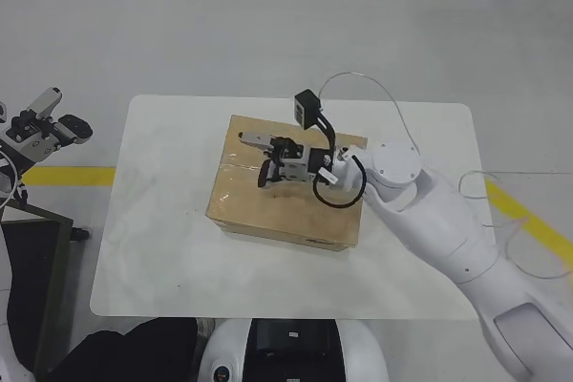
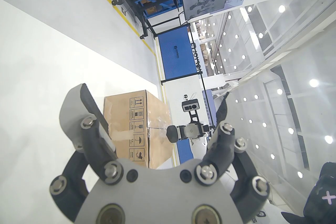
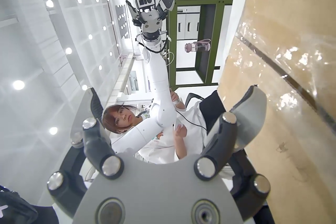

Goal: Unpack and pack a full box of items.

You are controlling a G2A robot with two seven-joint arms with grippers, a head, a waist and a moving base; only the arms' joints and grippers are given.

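A closed brown cardboard box [image 1: 291, 205], sealed with clear tape along its top seam, stands in the middle of the white table [image 1: 172, 248]. My right gripper [image 1: 261, 159] hovers open over the box's top near the seam. In the right wrist view, the right gripper [image 3: 172, 93] has one finger [image 3: 252, 109] close over the taped cardboard [image 3: 288, 25], and nothing is between the fingers. My left gripper [image 1: 67, 113] is held up beyond the table's left edge, open and empty. The left wrist view looks past the left gripper [image 2: 155, 96] to the box [image 2: 136, 114].
A dark cart [image 1: 38, 277] stands off the table's left side. A green metal frame [image 3: 210, 38] with a pink bottle [image 3: 198, 46] stands behind the left arm. Bare tabletop surrounds the box on all sides.
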